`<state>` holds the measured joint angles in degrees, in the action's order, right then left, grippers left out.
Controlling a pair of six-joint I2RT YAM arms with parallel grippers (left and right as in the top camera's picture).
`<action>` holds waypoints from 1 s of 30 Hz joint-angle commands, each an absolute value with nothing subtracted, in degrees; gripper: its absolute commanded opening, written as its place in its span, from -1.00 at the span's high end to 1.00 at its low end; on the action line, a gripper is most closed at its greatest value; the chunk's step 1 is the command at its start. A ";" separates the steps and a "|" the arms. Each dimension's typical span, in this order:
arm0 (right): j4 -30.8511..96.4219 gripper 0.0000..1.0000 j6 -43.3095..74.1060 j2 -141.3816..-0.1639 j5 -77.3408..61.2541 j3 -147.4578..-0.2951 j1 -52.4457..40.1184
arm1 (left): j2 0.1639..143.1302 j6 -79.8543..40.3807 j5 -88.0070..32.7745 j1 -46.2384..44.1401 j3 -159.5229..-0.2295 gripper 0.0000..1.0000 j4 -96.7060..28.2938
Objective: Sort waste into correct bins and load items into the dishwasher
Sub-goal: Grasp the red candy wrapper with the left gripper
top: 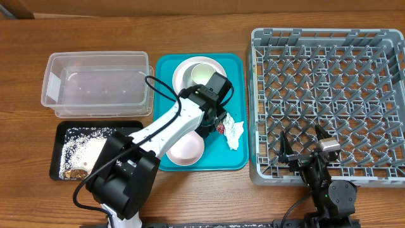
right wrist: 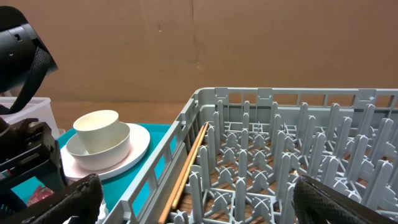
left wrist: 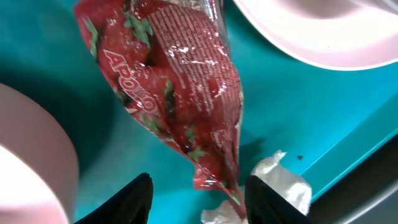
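Note:
A red strawberry-print wrapper (left wrist: 174, 87) lies on the teal tray (top: 237, 63), also seen from overhead (top: 219, 128). My left gripper (left wrist: 199, 202) is open just above it, and the wrapper's tail end lies between the fingers. A crumpled white napkin (left wrist: 283, 186) lies beside the wrapper (top: 235, 133). A pink bowl (top: 185, 150) sits at the tray's front. A cream cup (top: 204, 73) stands in a bowl on a pink plate (top: 181, 75) at the back. My right gripper (top: 300, 147) is open and empty over the front left of the grey dish rack (top: 329, 38). Wooden chopsticks (right wrist: 186, 168) lie in the rack.
A clear plastic bin (top: 98, 82) stands at the far left. A black tray (top: 66, 133) with food scraps sits in front of it. The rack's wall (right wrist: 155, 168) stands between my right gripper and the teal tray.

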<state>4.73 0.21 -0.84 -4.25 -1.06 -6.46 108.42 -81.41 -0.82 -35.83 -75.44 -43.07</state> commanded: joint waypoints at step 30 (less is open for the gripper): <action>4.43 -1.00 0.27 -0.23 -4.10 -0.45 -6.31 | 112.22 -87.39 3.73 -37.21 -75.02 0.19 -39.77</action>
<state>4.71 0.21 -0.84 -4.23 -1.06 -6.46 111.42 -86.70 2.20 -36.84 -75.44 -39.75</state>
